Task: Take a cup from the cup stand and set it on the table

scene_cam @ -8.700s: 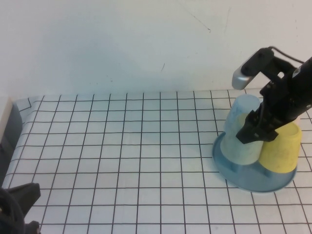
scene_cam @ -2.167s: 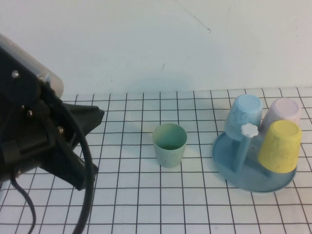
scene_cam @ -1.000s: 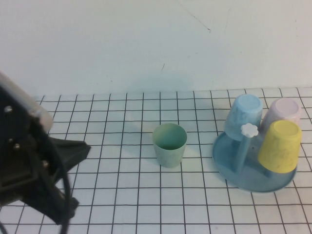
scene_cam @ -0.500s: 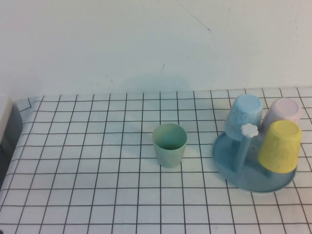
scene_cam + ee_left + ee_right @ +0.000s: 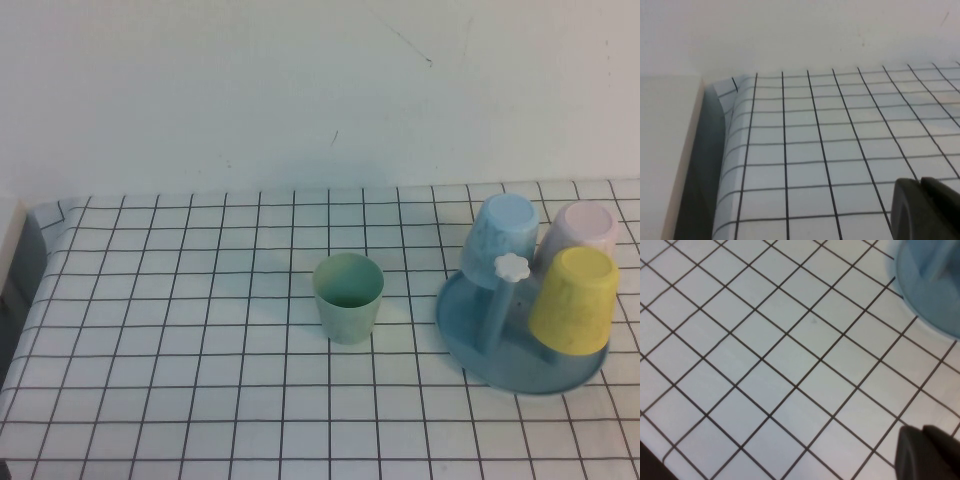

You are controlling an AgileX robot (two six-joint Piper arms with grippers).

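The task looks finished, judging by how things lie: the cup (image 5: pixel 348 296) stands upright, mouth up, on the table (image 5: pixel 200 380), by itself and well clear of any arm, a little to the left of the cup stand (image 5: pixel 520 350). Its inside looks empty. The stand holds three other cups upside down on its pegs: a light blue cup (image 5: pixel 500 240), a pale pink cup (image 5: pixel 588 226) behind, and a yellow cup (image 5: pixel 574 300) in front; the peg with the white flower knob (image 5: pixel 512 266) carries nothing. Neither arm shows in the high view. The left pincer (image 5: pixel 927 207) appears only as a dark tip in its own wrist view, over bare grid cloth near the table's edge; whether it is apart or together, I cannot tell. The right pincer (image 5: pixel 927 450) likewise shows a dark tip above the cloth, near the stand's blue rim (image 5: pixel 930 285), and its state cannot be told either. Nothing seems left to do.
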